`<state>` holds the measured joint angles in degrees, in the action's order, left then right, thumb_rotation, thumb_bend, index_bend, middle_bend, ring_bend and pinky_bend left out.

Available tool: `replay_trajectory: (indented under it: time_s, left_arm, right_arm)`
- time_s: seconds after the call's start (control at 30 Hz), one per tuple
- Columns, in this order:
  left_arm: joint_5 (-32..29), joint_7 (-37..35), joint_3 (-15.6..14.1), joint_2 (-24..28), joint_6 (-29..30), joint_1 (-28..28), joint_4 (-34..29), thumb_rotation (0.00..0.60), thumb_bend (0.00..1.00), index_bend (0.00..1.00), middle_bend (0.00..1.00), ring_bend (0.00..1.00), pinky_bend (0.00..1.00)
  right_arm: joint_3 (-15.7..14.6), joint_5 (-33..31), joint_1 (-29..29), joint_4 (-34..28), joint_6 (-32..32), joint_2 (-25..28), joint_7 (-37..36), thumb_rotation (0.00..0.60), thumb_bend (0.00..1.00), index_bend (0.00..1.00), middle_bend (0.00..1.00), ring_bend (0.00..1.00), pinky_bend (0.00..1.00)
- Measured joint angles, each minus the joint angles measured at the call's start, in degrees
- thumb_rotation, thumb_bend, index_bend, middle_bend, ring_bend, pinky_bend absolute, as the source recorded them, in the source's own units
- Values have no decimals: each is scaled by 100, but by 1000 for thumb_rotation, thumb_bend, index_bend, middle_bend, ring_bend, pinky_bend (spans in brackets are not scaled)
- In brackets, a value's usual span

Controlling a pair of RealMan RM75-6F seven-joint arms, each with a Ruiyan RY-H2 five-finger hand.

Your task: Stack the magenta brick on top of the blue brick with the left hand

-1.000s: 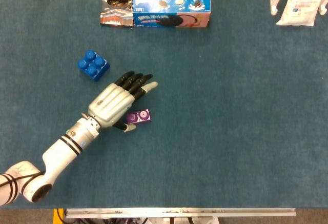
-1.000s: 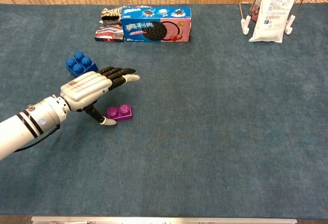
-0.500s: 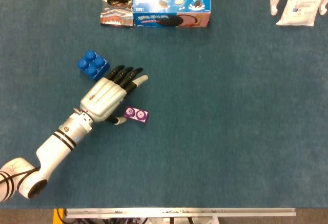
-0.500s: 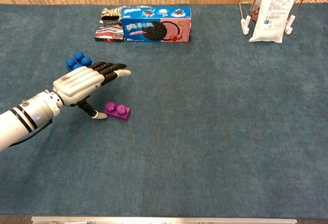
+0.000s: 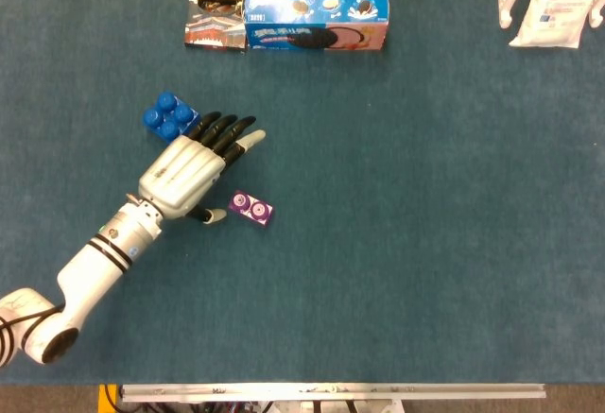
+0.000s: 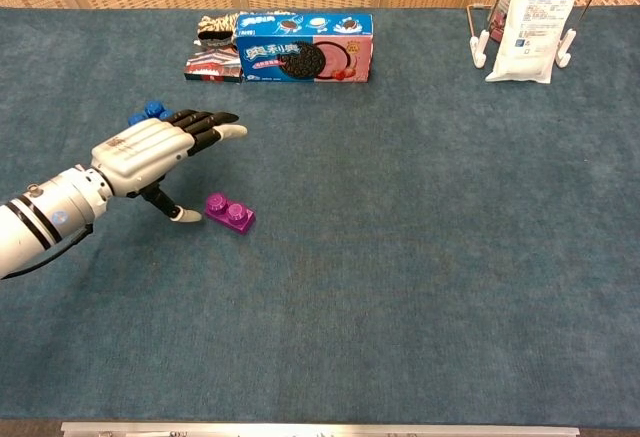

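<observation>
**Inspector:** Progress on the stack?

**Assistant:** Not begun, by my reading. The magenta brick (image 5: pixel 250 208) lies flat on the table (image 5: pixel 425 243), studs up, with nothing gripping it. The blue brick (image 5: pixel 166 116) sits apart from it, toward the far left, and nothing rests on top.

**Inspector:** The left hand?

**Assistant:** The left hand (image 5: pixel 189 173) hovers between the two bricks, fingers (image 6: pixel 203 118) stretched out and slightly apart, holding nothing. Its thumb points down toward the table, tip just beside the magenta brick; I cannot tell whether it touches. In the chest view the hand covers most of the blue brick.

**Inspector:** Remaining work?

**Assistant:** All of it, I judge: grasp the magenta brick, lift, carry it over the blue one, seat it, release.

**Inspector:** The right hand?

**Assistant:** Neither camera shows it.

**Inspector:** Count.

**Assistant:** One magenta brick, showing two studs. One blue brick, four studs. One cookie box (image 5: pixel 316 20) at the far edge, with a patterned packet (image 5: pixel 219 2) touching its left end; whether that is one packet or several I cannot tell. One white pouch (image 6: pixel 533 19) on a stand at far right. One hand in view.
</observation>
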<state>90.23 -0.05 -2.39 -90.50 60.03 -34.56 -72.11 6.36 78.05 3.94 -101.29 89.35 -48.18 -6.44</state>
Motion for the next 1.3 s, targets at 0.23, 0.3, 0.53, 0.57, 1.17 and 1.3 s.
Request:
replay_trajectory:
  time_s: [0.23,0.3,0.53,0.57,1.17,1.3]
  left_arm:
    - [-128,375,-8,616,-338,-115,-811,600,0,78,0,0,55]
    - [-198,535,-11,826,-537,-185,-1062,600,0,95,0,0,55]
    - [-473,1090,-6,1327,-1237,-507,-1674,600,78,188,0,0,55]
    - [-526,1179,7,1376,-1311,-559,-1749,600,90,201,0,0,56]
    - [-1219,1578,214,1291,-1677,-850,-2073,600,246,337,0,0,55]
    - [-1460,1761,220,1270,-1706,-863,-2114,600,246,344,0,0,56]
  right_arm:
    - [-12,19,-12,-9,-29,3,6,600,0,179,240,173,305]
    - [-14,17,-16,-9,-38,3,7,600,0,179,240,173,305]
    - [-11,-1,-31,-3,-70,1,5,600,0,178,240,173,305]
    - [-10,-4,-33,-2,-75,1,1,600,0,178,240,173,305]
    - [-7,-9,-15,35,-66,28,-122,600,0,179,240,173,305]
    - [-6,-10,-17,43,-73,31,-139,600,0,179,240,173,305]
